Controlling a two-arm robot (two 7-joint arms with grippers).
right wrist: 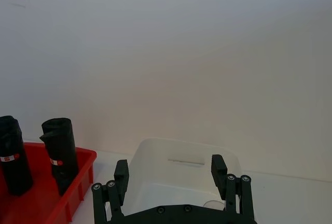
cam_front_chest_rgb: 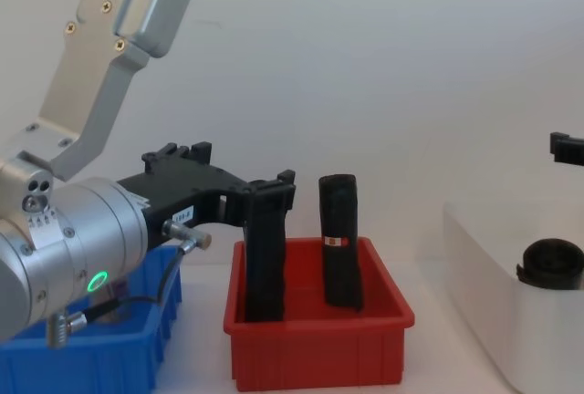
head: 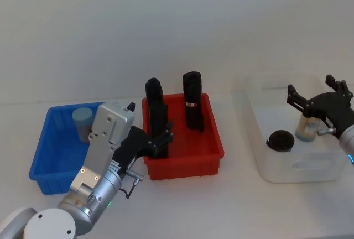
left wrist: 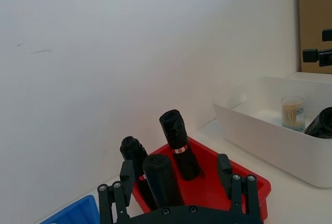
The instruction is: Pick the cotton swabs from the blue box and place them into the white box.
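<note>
The right gripper (head: 315, 102) hovers with fingers spread above a clear cotton swab jar (head: 306, 126) standing in the large white plastic box (head: 260, 161). The left gripper (head: 160, 142), fingers also spread, hangs between the bright blue plastic bin (head: 41, 159), holding a blue-lidded jar (head: 83, 123), and the red bin (head: 213, 134).

Left arm sits near-left, bent up at the wrist, left gripper (head: 157, 142) spread wide open. Right gripper (head: 319, 102) at far right, also wide open, holding nothing.
</note>
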